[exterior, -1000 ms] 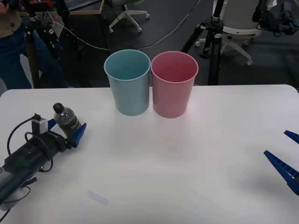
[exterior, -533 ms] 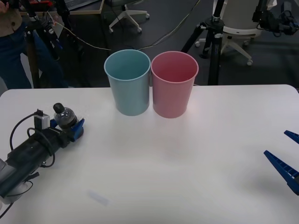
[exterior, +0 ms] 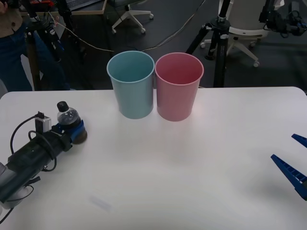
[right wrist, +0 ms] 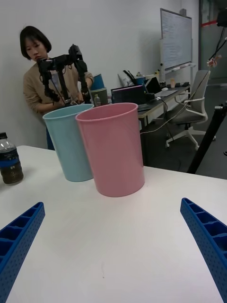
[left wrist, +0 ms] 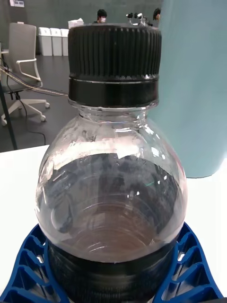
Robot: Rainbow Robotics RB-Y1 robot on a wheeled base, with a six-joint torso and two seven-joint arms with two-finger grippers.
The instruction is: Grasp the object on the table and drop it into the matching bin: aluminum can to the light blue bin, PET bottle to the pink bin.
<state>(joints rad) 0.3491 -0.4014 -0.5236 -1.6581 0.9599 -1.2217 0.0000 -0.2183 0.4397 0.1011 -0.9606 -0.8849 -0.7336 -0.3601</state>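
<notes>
The PET bottle (exterior: 67,118), clear with dark brown liquid and a black cap, is at the left side of the white table (exterior: 192,167). My left gripper (exterior: 73,131) is shut on its lower body. In the left wrist view the bottle (left wrist: 113,189) sits between the blue fingers (left wrist: 33,265), with the light blue bin (left wrist: 198,85) behind it. The light blue bin (exterior: 132,86) and the pink bin (exterior: 178,88) stand side by side at the table's far middle. My right gripper (exterior: 292,163) rests open at the right edge. Its wrist view takes in the pink bin (right wrist: 113,147), the light blue bin (right wrist: 71,142) and the bottle (right wrist: 9,158).
A faint strip of tape (exterior: 100,203) lies on the table near the front left. Beyond the far edge stand a black tripod (exterior: 218,38) and office chairs (exterior: 244,33). Open tabletop stretches between the bottle and the bins.
The left gripper's fingers closed around the bottle. The bottle still stands on the table, its base showing. The right arm has not moved.
</notes>
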